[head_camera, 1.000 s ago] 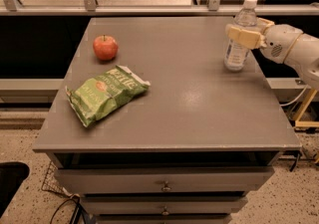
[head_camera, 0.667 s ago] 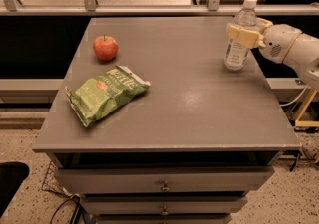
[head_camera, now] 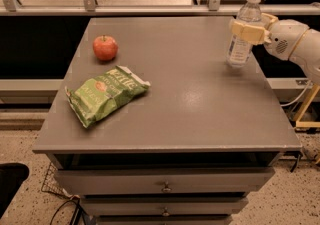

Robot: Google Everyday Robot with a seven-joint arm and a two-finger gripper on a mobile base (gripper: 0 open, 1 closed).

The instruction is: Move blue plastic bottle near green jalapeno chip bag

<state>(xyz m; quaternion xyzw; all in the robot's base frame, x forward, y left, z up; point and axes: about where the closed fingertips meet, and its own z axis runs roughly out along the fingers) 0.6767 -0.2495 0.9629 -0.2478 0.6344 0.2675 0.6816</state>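
The blue plastic bottle (head_camera: 242,34) stands upright at the far right of the grey table (head_camera: 200,94), clear with a white cap and a white label. My gripper (head_camera: 248,29) reaches in from the right and its cream fingers (head_camera: 245,32) are closed around the bottle's upper body. The green jalapeno chip bag (head_camera: 105,94) lies flat at the left front of the table, far from the bottle.
A red apple (head_camera: 105,47) sits behind the chip bag at the far left. Metal rails run behind the table. Drawers (head_camera: 165,184) are below the front edge. A yellow stand (head_camera: 305,109) is to the right.
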